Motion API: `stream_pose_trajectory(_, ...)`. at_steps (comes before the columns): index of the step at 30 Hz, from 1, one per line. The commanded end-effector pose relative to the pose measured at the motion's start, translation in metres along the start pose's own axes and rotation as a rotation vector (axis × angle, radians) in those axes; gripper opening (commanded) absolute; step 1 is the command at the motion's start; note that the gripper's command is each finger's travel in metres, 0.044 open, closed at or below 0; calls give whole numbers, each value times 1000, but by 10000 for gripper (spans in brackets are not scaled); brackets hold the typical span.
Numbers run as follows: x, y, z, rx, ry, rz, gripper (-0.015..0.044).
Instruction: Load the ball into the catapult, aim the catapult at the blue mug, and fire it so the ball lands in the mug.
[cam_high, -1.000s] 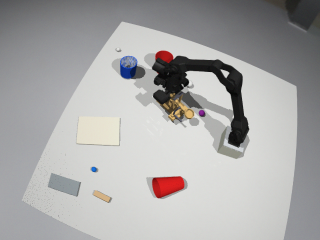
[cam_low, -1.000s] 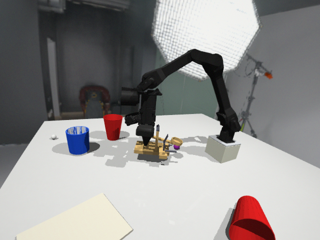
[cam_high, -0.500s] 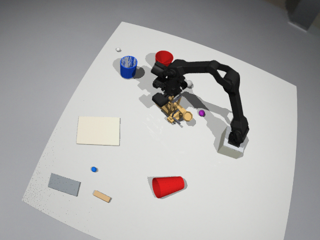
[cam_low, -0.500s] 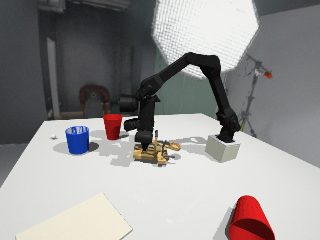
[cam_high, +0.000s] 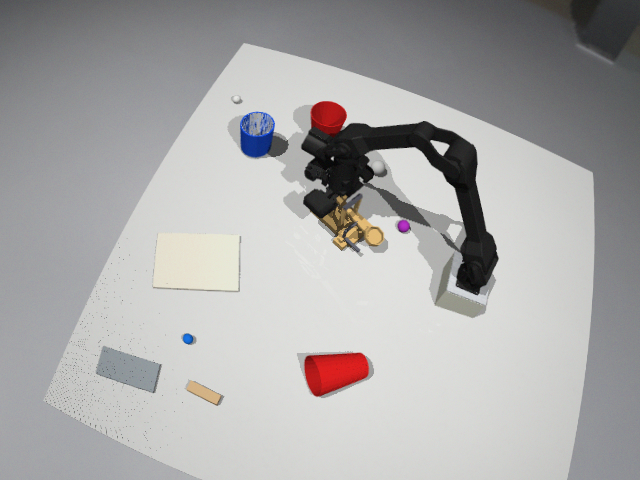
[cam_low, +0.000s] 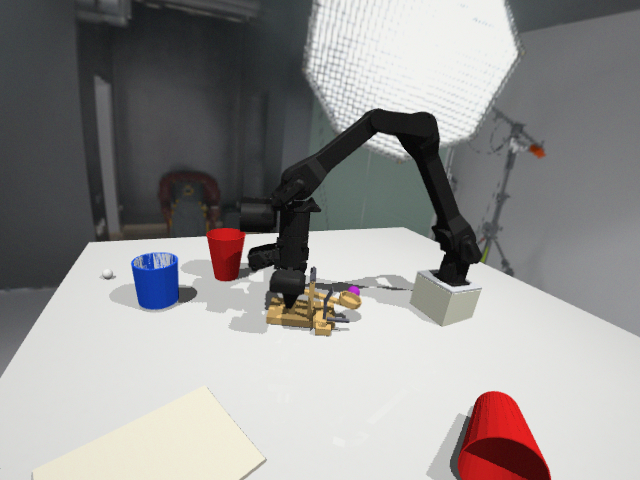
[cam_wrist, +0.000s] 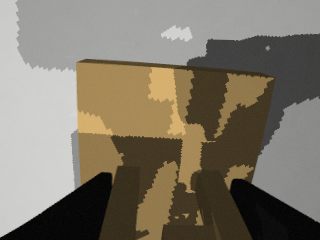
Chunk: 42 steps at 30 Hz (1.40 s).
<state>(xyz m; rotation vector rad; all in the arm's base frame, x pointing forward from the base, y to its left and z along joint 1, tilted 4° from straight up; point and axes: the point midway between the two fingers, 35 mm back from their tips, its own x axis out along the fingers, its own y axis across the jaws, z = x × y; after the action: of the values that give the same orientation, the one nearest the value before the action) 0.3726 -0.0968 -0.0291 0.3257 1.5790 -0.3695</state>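
The wooden catapult (cam_high: 340, 242) (cam_low: 276, 318) (cam_wrist: 120, 115) is low at the table; a gap beneath it is hard to judge. Its spoon cup (cam_high: 373, 236) (cam_low: 349, 300) looks empty and points toward the arm's base; its other end faces roughly toward the blue mug. My gripper (cam_low: 291, 303) (cam_wrist: 172, 186) points down and is shut on the catapult's frame. The blue mug (cam_high: 256, 139) (cam_low: 156, 284) stands upright beyond it. A purple ball (cam_high: 403, 225) (cam_low: 354, 290) lies near the cup. Other balls are white (cam_high: 378, 167) (cam_high: 236, 98) (cam_low: 107, 273) and blue (cam_high: 187, 338).
A red cup (cam_high: 327, 116) (cam_low: 225, 255) stands just behind my wrist, right of the mug. Another red cup (cam_high: 336, 373) (cam_low: 501, 439) lies on its side in front. A cream board (cam_high: 197, 261) (cam_low: 155, 439), a grey slab (cam_high: 128, 368) and a wooden block (cam_high: 204, 392) lie to the left.
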Motion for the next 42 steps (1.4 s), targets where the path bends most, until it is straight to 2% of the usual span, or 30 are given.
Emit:
stream_pose_trajectory(1,-1,0,0,1,-1,0,26)
stream_pose_trajectory(14,-1,0,0,1,-1,0,368)
stream_pose_trajectory(17,-24,0,2,1,-1,0,440)
stream_pose_trajectory(21,-90,0,-2,0,-1,0,440)
stream_pose_trajectory(23,-101,-1,-4,0,-1,0,440)
stream_pose_trajectory(25,-101,-1,-4,0,-1,0,440)
stream_pose_trajectory(26,-85,0,0,-4,-2,0,440)
stream_pose_trajectory(35,-94,0,-2,-3,-14,2,440)
stream_pose_trajectory(39,-52,0,-1,-3,-14,2,440)
stream_pose_trajectory(42,-49,0,-1,-3,-14,2,440)
